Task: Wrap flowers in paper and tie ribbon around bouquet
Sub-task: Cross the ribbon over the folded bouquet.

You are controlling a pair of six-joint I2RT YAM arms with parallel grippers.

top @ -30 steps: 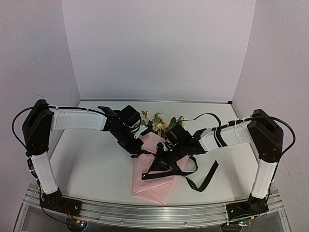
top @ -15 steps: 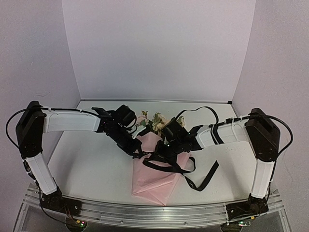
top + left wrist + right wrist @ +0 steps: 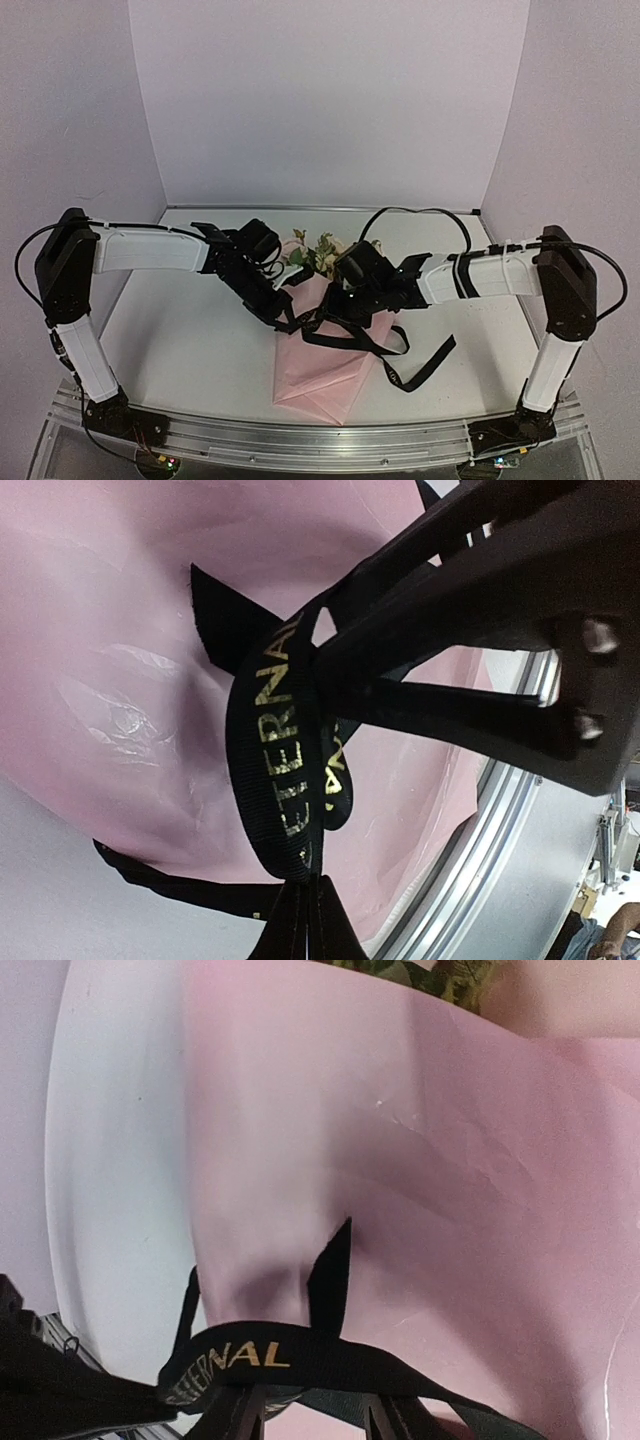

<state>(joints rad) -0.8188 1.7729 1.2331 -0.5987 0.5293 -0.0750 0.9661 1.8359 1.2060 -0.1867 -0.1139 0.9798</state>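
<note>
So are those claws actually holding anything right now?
The left gripper pinches the black ribbon at the base of a loop. The right gripper stands open, the ribbon merely crossing its fingers.

White arms (image 3: 150, 250), black joints (image 3: 68, 265)

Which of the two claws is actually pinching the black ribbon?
The left claw: its fingers are closed tight on the ribbon, while the fingers of the right claw stand apart.
</note>
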